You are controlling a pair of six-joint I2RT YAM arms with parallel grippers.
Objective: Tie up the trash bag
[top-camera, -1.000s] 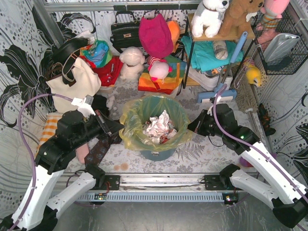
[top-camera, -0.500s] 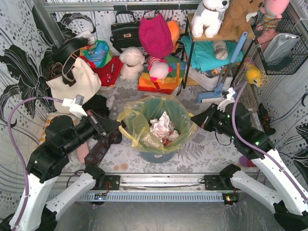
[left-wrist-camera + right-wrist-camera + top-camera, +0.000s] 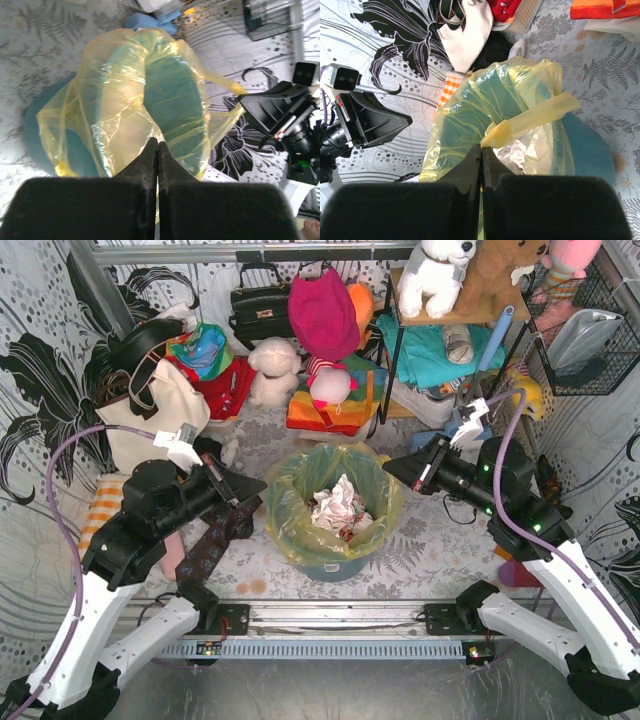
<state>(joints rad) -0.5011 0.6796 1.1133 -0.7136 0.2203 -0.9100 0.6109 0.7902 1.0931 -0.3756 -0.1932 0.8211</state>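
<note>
The trash bag (image 3: 300, 502) is a translucent yellow-green liner in the round teal bin (image 3: 325, 562), with crumpled white paper (image 3: 338, 505) inside. My left gripper (image 3: 255, 486) is shut on nothing, just off the bag's left rim. In the left wrist view the gripper (image 3: 158, 143) is shut and empty in front of yellow film of the bag (image 3: 125, 105). My right gripper (image 3: 392, 468) is shut on the right rim. In the right wrist view the gripper (image 3: 481, 148) holds a twisted yellow strip of the bag (image 3: 535, 116) over the paper (image 3: 527, 150).
A cream tote bag (image 3: 150, 410) stands at the back left and a black handbag (image 3: 262, 305) behind it. Plush toys and folded cloths crowd the back. A shelf rack (image 3: 450, 330) and a blue mop (image 3: 470, 390) stand at the back right. A dark cloth (image 3: 215, 540) lies left of the bin.
Both grippers have moved up and away from the near edge, only the right one holding the bag's rim. The rim, stretched wide half a second ago, now stands narrower and higher.
</note>
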